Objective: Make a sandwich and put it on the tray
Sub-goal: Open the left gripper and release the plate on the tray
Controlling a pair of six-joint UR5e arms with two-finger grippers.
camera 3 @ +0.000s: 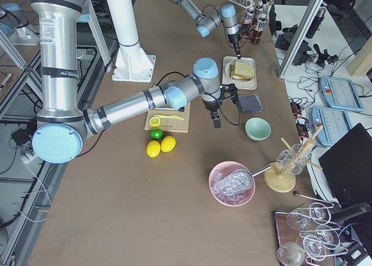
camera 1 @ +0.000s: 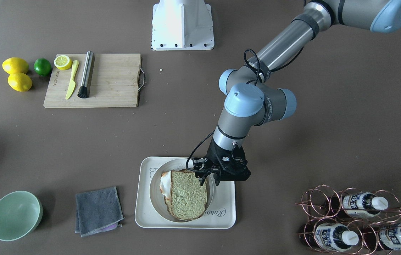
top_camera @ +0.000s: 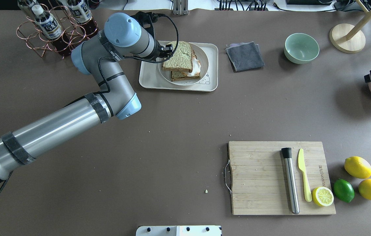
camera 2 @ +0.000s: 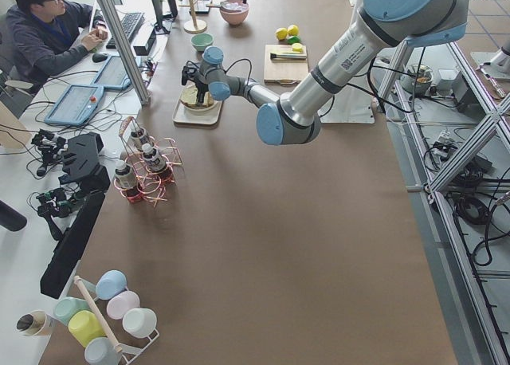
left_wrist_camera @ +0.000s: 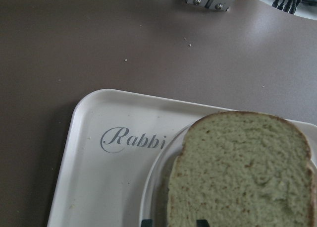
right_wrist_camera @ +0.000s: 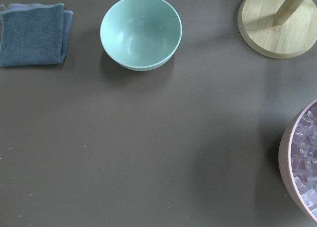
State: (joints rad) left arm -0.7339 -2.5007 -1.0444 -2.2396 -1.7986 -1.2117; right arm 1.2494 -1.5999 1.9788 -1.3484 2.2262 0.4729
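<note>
The sandwich (camera 1: 188,194) lies on a round white plate (camera 1: 156,207) that stands on the cream tray (camera 1: 221,212). White egg (camera 1: 165,184) sticks out between the two slices. The top slice sits skewed on the lower one in the overhead view (top_camera: 180,54). My left gripper (camera 1: 210,181) points down at the sandwich's edge, open, one finger over the top slice and one outside it. The left wrist view shows the top slice (left_wrist_camera: 242,172) and the tray's "Rabbi" lettering (left_wrist_camera: 131,140). My right gripper (camera 3: 216,122) hangs over the table near the grey cloth; it is open.
A copper rack of bottles (camera 1: 356,219) stands close beside the left arm. A grey cloth (camera 1: 97,210) and a green bowl (camera 1: 15,215) lie past the tray. A cutting board (camera 1: 94,79) holds a knife, a steel muddler and half a lemon. A pink bowl of ice (right_wrist_camera: 304,167) is near the right gripper.
</note>
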